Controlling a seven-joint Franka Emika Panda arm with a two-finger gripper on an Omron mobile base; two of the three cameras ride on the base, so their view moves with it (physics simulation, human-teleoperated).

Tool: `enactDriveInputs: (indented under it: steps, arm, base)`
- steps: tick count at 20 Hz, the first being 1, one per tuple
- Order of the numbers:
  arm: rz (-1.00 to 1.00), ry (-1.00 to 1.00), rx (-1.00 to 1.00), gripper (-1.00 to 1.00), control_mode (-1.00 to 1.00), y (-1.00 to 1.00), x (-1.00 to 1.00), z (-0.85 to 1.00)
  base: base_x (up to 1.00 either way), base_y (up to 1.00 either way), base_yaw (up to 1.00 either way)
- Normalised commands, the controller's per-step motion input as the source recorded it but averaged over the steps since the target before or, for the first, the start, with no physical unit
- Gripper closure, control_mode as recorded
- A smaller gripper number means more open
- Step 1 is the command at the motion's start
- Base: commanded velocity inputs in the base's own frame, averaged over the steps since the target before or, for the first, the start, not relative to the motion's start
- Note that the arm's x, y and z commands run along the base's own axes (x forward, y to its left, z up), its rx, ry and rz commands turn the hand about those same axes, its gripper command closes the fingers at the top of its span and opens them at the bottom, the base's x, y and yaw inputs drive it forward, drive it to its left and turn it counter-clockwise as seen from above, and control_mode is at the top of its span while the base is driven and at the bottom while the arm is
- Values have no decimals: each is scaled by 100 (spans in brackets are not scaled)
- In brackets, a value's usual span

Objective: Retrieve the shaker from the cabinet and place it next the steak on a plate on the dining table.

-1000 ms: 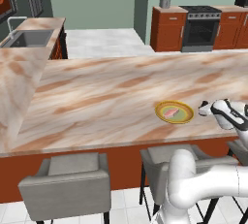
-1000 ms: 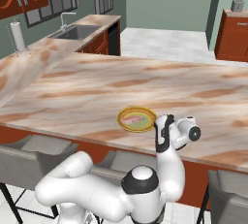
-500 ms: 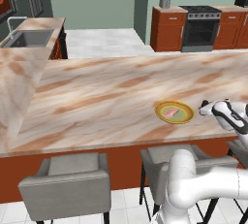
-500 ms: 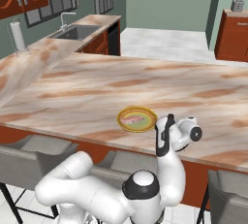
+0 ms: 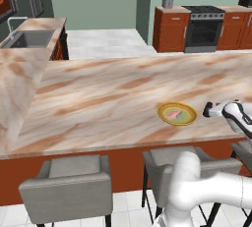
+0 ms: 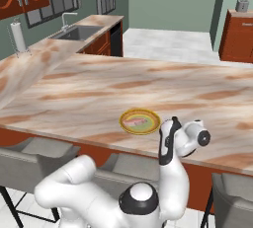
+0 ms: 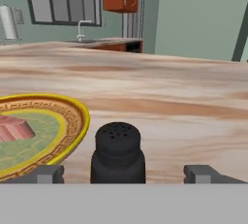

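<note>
Left base view: the plate [image 5: 177, 113] with the steak [image 5: 173, 115] sits on the marbled surface [image 5: 98, 98]; the gripper [image 5: 208, 110] is just beside the plate.
Right base view: gripper [image 6: 166, 134] near the plate [image 6: 140, 121], low over the surface.
Hand view: the black shaker [image 7: 118, 153] stands upright on the surface just beside the plate [image 7: 72, 121], between the spread fingers [image 7: 201, 173], which are released and not gripping it.
Progress: shaker appears placed beside the steak [image 7: 13, 128]; likely only pulling the arm away remains.

Even, bright rendered light with soft, faint shadows, no glare, and slightly coarse, pixelated edges.
</note>
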Motion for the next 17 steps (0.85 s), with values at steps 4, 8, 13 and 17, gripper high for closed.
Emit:
enactDriveInputs:
  steps: [4, 8, 13, 17]
  arm:
    - [2, -13, -2, -100, -100, 3, -51, 54]
    - [11, -23, -9, -100, -100, 14, -61, 91]
    - [16, -24, -17, -100, -100, 26, -69, 100]
    - [14, -16, -19, -100, -100, 33, -54, 100]
  base:
    - [0, 0, 0]
    - [0, 0, 0]
    - [0, 0, 0]
    - [0, 0, 0]
